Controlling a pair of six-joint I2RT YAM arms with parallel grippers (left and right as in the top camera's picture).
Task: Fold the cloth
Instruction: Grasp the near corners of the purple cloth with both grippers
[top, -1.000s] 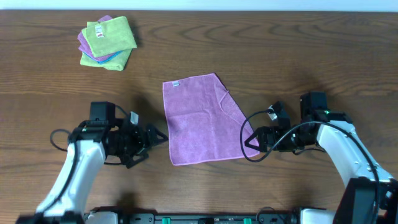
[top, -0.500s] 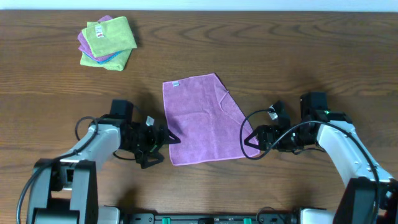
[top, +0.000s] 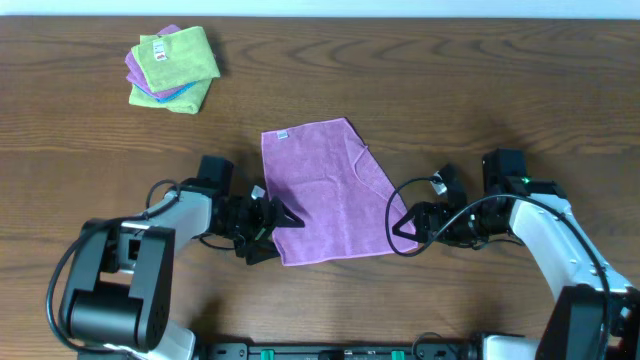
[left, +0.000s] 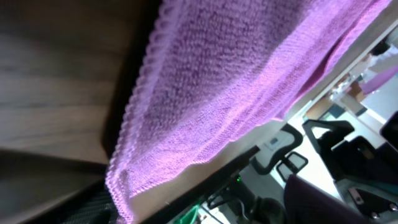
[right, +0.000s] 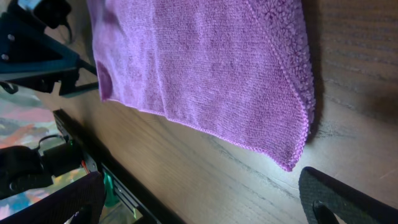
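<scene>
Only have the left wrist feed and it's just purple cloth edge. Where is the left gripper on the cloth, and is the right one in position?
Observer: Overhead shows the left gripper open at the cloth's near-left corner, one finger overlapping the edge.
Operator: Right one?
Observer: The right gripper is open beside the near-right corner. In its wrist view that corner lies just ahead of the fingers, not between them.
Operator: Anything else on the table?
Observer: A stack of folded cloths at the far left, away from both arms.
</scene>
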